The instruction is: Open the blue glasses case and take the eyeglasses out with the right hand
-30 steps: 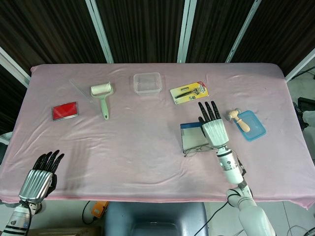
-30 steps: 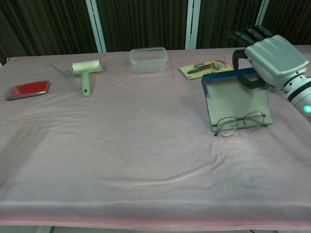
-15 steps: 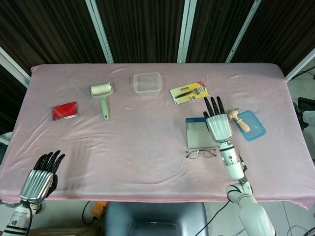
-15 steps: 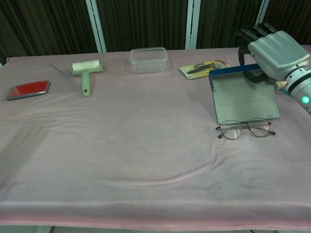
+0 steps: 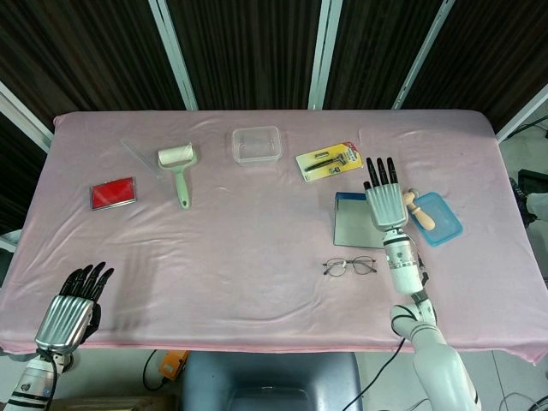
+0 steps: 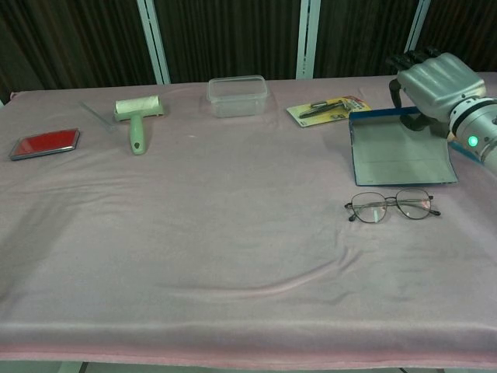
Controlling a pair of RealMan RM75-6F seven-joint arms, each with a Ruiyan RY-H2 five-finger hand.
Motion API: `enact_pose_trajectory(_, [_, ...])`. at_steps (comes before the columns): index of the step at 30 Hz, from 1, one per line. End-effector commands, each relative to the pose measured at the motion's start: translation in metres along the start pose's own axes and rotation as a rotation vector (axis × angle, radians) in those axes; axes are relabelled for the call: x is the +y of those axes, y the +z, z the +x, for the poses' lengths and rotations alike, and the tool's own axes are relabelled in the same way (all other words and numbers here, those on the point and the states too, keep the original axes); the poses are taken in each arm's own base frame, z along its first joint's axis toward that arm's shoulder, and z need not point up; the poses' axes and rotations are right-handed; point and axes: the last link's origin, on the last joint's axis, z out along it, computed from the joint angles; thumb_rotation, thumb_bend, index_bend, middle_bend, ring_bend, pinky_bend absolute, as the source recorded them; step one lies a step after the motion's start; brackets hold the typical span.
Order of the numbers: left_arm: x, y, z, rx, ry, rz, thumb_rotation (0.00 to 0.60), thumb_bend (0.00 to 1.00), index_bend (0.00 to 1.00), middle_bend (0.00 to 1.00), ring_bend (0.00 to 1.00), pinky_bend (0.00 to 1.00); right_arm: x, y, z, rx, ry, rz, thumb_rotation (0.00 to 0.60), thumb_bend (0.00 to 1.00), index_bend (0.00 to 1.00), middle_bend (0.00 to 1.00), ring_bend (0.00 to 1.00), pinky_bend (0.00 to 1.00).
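The blue glasses case lies open right of the table's middle, its pale inside facing up and its far edge slightly raised. My right hand grips the case's far right corner, with the fingers stretched over the edge and the thumb over the pale inside. The thin-framed eyeglasses lie on the pink cloth just in front of the case, touching neither it nor the hand. Over the near left corner of the table, my left hand hangs open and holds nothing.
A blue tray with a wooden tool sits right of the case. Along the back are a packaged tool, a clear box and a lint roller. A red case lies at the left.
My right hand moved back and to the right, tipping the upright case down toward flat. The eyeglasses slid out of it and now lie alone on the cloth.
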Motion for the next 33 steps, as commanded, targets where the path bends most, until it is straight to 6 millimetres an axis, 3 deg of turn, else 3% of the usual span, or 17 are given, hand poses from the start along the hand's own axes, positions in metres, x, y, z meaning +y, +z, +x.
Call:
enact_pose_trajectory(1, [0.000, 0.000, 0.000, 0.000, 0.000, 0.000, 0.600, 0.72, 0.00, 0.00, 0.00, 0.12, 0.003, 0.001, -0.010, -0.075, -0.017, -0.005, 0.600, 0.51, 0.14, 0.00, 0.00, 0.00])
enact_pose_trajectory(5, [0.001, 0.001, -0.001, -0.006, 0.001, -0.001, 0.600, 0.72, 0.00, 0.00, 0.00, 0.12, 0.008, -0.001, -0.013, -0.084, 0.015, -0.009, 0.600, 0.39, 0.01, 0.00, 0.00, 0.00])
enact_pose_trajectory(9, [0.003, 0.000, -0.001, -0.005, 0.004, -0.007, 0.600, 0.72, 0.00, 0.00, 0.00, 0.12, 0.021, -0.008, -0.015, -0.076, 0.026, 0.043, 0.600, 0.29, 0.00, 0.00, 0.00, 0.00])
enact_pose_trajectory(14, [0.003, -0.001, -0.001, -0.003, 0.003, -0.010, 0.600, 0.72, 0.00, 0.00, 0.00, 0.12, 0.030, -0.037, -0.007, -0.015, 0.169, 0.193, 0.600, 0.27, 0.00, 0.00, 0.00, 0.00])
enact_pose_trajectory(16, [0.004, -0.001, -0.001, -0.002, 0.003, -0.012, 0.600, 0.72, 0.00, 0.00, 0.00, 0.12, 0.031, -0.051, 0.000, -0.007, 0.214, 0.249, 0.600, 0.27, 0.06, 0.00, 0.00, 0.00])
enact_pose_trajectory(21, [0.005, -0.003, 0.000, 0.002, 0.005, -0.016, 0.600, 0.72, 0.00, 0.00, 0.00, 0.12, 0.025, -0.085, 0.031, -0.044, 0.298, 0.385, 0.600, 0.27, 0.30, 0.00, 0.00, 0.00])
enact_pose_trajectory(26, [0.005, -0.004, 0.000, 0.006, 0.006, -0.016, 0.600, 0.73, 0.00, 0.00, 0.00, 0.12, 0.023, -0.095, 0.056, -0.073, 0.317, 0.447, 0.600, 0.33, 0.45, 0.00, 0.00, 0.00])
enact_pose_trajectory(30, [0.005, -0.005, 0.001, 0.012, 0.004, -0.018, 0.600, 0.73, 0.00, 0.00, 0.00, 0.12, 0.025, -0.101, 0.061, -0.107, 0.314, 0.471, 0.600, 0.42, 0.55, 0.00, 0.00, 0.00])
enact_pose_trajectory(33, [0.005, -0.005, 0.001, 0.011, 0.003, -0.019, 0.600, 0.73, 0.00, 0.00, 0.00, 0.12, 0.027, -0.105, 0.060, -0.133, 0.289, 0.474, 0.600, 0.43, 0.56, 0.00, 0.00, 0.00])
